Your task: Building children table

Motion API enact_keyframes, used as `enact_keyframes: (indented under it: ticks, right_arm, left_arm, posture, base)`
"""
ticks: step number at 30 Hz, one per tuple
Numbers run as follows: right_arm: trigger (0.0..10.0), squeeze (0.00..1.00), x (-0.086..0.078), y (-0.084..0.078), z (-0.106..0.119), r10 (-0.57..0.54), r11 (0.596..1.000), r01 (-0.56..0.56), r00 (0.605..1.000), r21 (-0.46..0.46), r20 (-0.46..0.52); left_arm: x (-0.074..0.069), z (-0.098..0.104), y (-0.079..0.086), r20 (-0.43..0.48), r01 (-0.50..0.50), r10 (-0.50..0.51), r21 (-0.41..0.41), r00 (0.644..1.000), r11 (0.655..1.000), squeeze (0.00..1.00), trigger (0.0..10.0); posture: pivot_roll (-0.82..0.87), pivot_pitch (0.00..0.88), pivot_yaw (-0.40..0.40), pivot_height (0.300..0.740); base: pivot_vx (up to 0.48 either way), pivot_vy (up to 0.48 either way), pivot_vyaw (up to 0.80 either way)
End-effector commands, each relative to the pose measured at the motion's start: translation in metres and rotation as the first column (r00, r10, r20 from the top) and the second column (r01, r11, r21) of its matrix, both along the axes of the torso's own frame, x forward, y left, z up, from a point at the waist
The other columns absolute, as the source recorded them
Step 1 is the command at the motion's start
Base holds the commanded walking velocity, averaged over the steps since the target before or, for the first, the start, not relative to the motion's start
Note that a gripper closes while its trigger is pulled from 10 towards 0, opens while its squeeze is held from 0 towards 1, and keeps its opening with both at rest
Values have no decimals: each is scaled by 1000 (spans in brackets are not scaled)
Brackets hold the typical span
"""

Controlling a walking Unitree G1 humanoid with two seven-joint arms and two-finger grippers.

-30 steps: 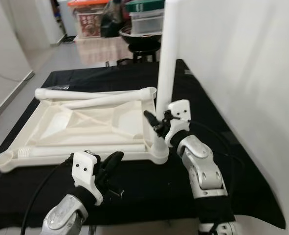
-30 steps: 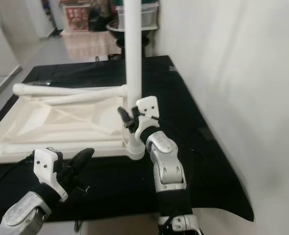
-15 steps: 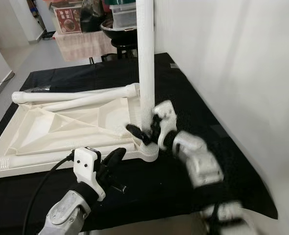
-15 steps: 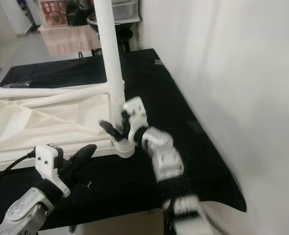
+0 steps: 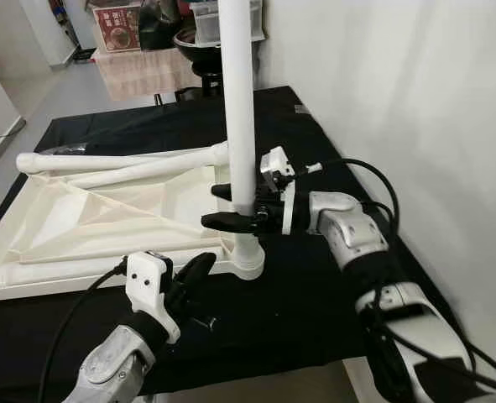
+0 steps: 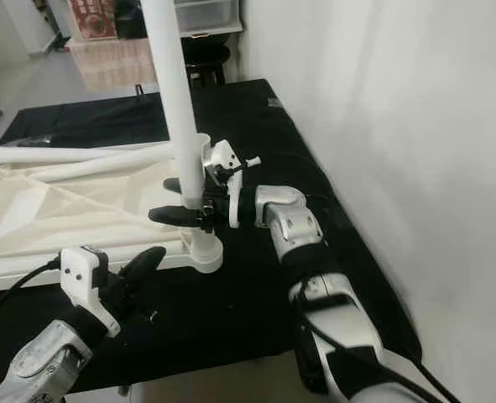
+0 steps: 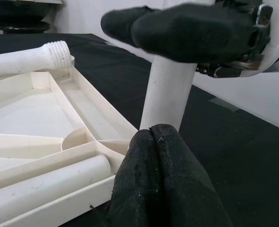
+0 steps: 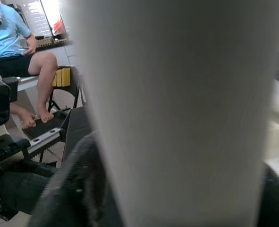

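One leg stands upright in the corner socket, and your right gripper pinches it.

Your left gripper (image 5: 199,270) hovers over the black cloth (image 5: 298,285) at the near edge, just in front of the upturned white tabletop (image 5: 105,218), its two black fingers (image 7: 163,189) pressed together with nothing between them. Two loose legs (image 5: 130,164) lie along the tabletop's far edge, and another lies along its near edge. At the tabletop's near right corner the upright leg (image 5: 239,117) rises from its round socket (image 5: 248,264). Your right gripper (image 5: 231,206) reaches in from the right, level with the cloth, one finger on each side of that leg a little above the socket. Through the right wrist camera you can see a seated person (image 8: 21,52).
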State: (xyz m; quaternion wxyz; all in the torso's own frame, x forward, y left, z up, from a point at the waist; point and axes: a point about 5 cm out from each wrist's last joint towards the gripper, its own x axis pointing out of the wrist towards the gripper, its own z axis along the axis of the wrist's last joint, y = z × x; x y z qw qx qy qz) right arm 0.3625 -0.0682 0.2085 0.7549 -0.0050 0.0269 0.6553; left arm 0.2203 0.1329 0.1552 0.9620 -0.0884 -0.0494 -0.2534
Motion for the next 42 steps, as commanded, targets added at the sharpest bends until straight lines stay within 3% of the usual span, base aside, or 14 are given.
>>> enact_keyframes:
  ticks: [1, 11, 12, 13, 15, 17, 19, 26, 27, 29, 31, 40, 41, 42]
  right_arm:
    - [0, 0, -2, 7, -4, 46, 999, -46, 999, -11, -10]
    - [0, 0, 8, -15, -14, -256, 967, 256, 967, -7, 4]
    - [0, 0, 8, -16, -20, -363, 932, 363, 931, -9, -30]
    - [0, 0, 11, -20, -28, -568, 823, 568, 822, -21, -36]
    - [0, 0, -17, -16, -54, -737, 674, 737, 675, -45, 16]
    - [0, 0, -26, -15, -58, -761, 646, 762, 648, -42, 32]
    - [0, 0, -38, -1, -57, -715, 690, 723, 688, -30, 123]
    - [0, 0, -28, -5, -54, -722, 684, 729, 682, -33, 113]
    - [10000, 0, -27, -4, -52, -724, 681, 730, 682, -47, 101]
    - [10000, 890, -20, -7, -42, -691, 719, 694, 719, -30, 76]
    - [10000, 1000, -17, -9, -35, -671, 738, 674, 737, -16, 78]
    - [10000, 1000, 2, -14, -11, -388, 920, 384, 920, 79, 49]
    - [10000, 627, 2, -13, -11, -310, 950, 307, 948, 54, 67]
    - [10000, 0, 2, -12, -12, -254, 967, 253, 964, 25, 75]
  left_arm:
    - [0, -3, 1, -15, -4, 4, -10, 1000, 1000, 0, 10000]
    - [-1, -3, 2, -14, -4, 4, -12, 1000, 1000, 0, 10000]
    - [-1, -3, 2, -14, -4, 4, -12, 1000, 1000, 0, 10000]
    - [-2, -3, 2, -14, -5, 4, -11, 1000, 1000, 0, 10000]
    - [-1, -1, 3, -11, -7, 7, -12, 1000, 1000, 0, 10000]
    - [-1, -1, 4, -11, -7, 7, -13, 1000, 1000, 0, 10000]
    - [0, -2, 4, -11, -5, 5, -15, 1000, 1000, 0, 10000]
    - [3, -2, 2, -13, 12, -12, -30, 1000, 999, 0, 10000]
    - [4, -2, 2, -10, 7, -7, -30, 1000, 1000, 0, 10000]
    - [4, -2, 1, -6, -5, 5, -27, 1000, 1000, 0, 10000]
    - [4, -3, 1, -6, -8, 8, -26, 1000, 1000, 0, 10000]
    - [3, -4, 0, -10, -1, 1, -30, 1000, 1000, 0, 10000]
    - [3, -4, 0, -10, -1, 1, -29, 1000, 1000, 0, 10000]
    - [3, -5, 0, -10, -2, 1, -28, 1000, 1000, 0, 10000]
  posture:
    - [-75, 71, 38, 740]
    - [-80, 81, 30, 740]
    - [-81, 81, 26, 740]
    - [-82, 81, 25, 740]
    - [-93, 93, 37, 740]
    - [-93, 93, 37, 740]
    - [-120, 86, 59, 740]
    - [-114, 73, 39, 740]
    - [-110, 70, 42, 740]
    - [-100, 63, 39, 740]
    - [-97, 61, 37, 740]
    - [-86, 46, 31, 740]
    - [-77, 44, 31, 740]
    - [-73, 45, 31, 740]
  base:
    - [0, 0, 0]
    - [0, 0, 0]
    - [0, 0, 0]
    - [0, 0, 0]
    - [0, 0, 0]
    - [0, 0, 0]
    - [0, 0, 0]
    - [0, 0, 0]
    - [0, 0, 0]
    - [0, 0, 0]
    - [0, 0, 0]
    - [0, 0, 0]
    - [0, 0, 0]
    - [0, 0, 0]
